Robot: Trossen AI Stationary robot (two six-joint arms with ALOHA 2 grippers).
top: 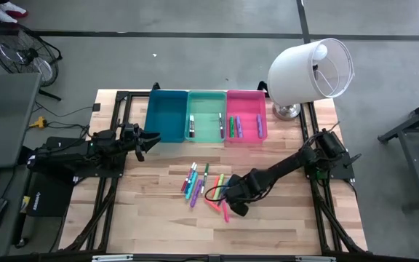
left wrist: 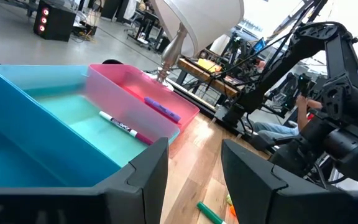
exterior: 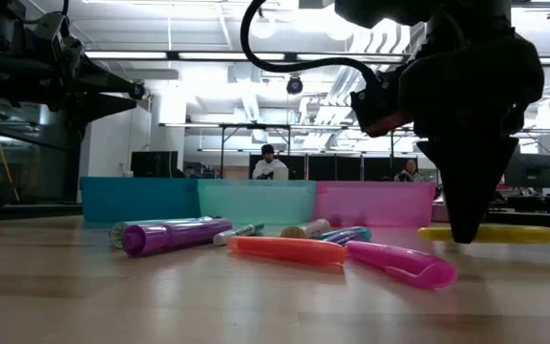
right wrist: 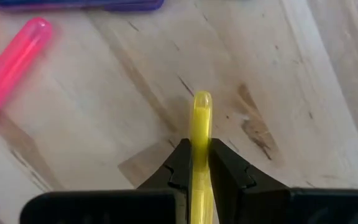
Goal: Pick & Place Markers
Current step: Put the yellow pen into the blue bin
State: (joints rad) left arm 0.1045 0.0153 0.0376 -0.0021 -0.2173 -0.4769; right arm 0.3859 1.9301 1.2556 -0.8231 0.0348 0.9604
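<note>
Our right tool (right wrist: 201,163) clamps a yellow marker (right wrist: 201,118) low over the tabletop (top: 282,225) mid-front, ready for lifting; our left tool (left wrist: 194,163) waits parted beside the blue bin (left wrist: 36,143).

Free room: bare desk (top: 151,218) front-left and front-right of the loose marker pile (top: 202,185), wide lanes both sides. Pile clutters mid-desk; right tool (top: 233,207) sits low at its right edge, pinched on a yellow marker (right wrist: 201,134), w/ pink marker (right wrist: 11,59) just beside. Rear row blocked by blue bin (top: 167,115), mint bin (top: 206,116), pink bin (top: 246,116), walls touching. White lamp (top: 311,69) overhangs rear-right corner. Left tool (top: 148,138) parked at blue bin's front-left corner.
</note>
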